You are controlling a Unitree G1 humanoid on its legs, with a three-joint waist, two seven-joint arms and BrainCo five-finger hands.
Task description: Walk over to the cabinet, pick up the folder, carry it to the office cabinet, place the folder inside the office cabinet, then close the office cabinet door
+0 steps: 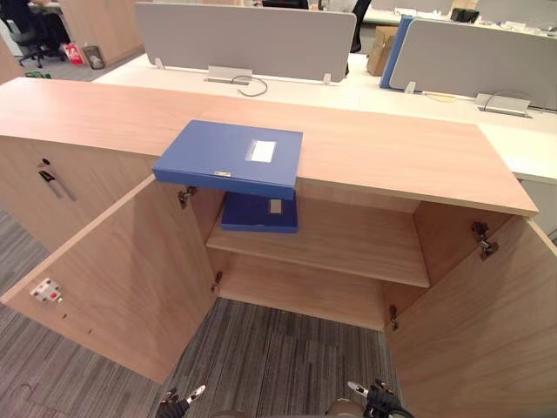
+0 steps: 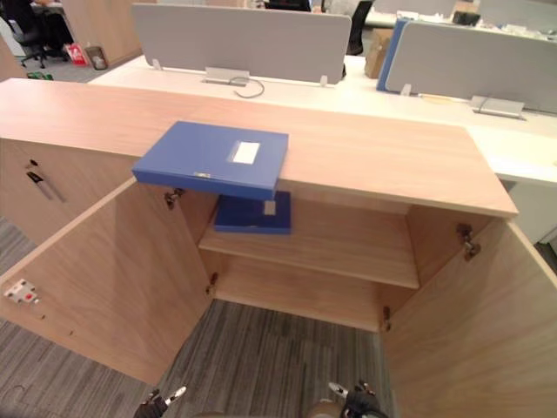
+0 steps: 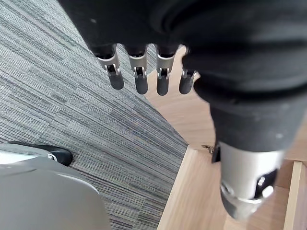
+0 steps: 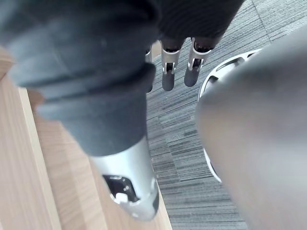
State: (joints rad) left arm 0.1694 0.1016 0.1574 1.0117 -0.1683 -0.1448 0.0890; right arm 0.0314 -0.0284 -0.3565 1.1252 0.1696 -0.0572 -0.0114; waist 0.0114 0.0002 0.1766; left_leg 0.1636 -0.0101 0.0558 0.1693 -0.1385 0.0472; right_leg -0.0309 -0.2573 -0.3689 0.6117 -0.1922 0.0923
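A blue box folder (image 1: 228,155) with a white label lies flat on the wooden cabinet top (image 1: 392,157), its front edge overhanging the open compartment. A second blue folder (image 1: 259,213) lies on the shelf (image 1: 348,244) inside, at its left end. Both cabinet doors stand wide open, the left door (image 1: 122,270) and the right door (image 1: 487,331) swung toward me. My left hand (image 1: 178,402) and right hand (image 1: 374,399) hang low over the carpet, well short of the cabinet. Their fingers (image 3: 136,72) (image 4: 177,72) are straight and hold nothing.
Left of the open compartment is a closed cabinet door with a dark handle (image 1: 52,183). Behind the cabinet stand white desks with grey divider screens (image 1: 235,39) and a cardboard box (image 1: 379,48). Grey carpet (image 1: 270,348) lies between me and the cabinet.
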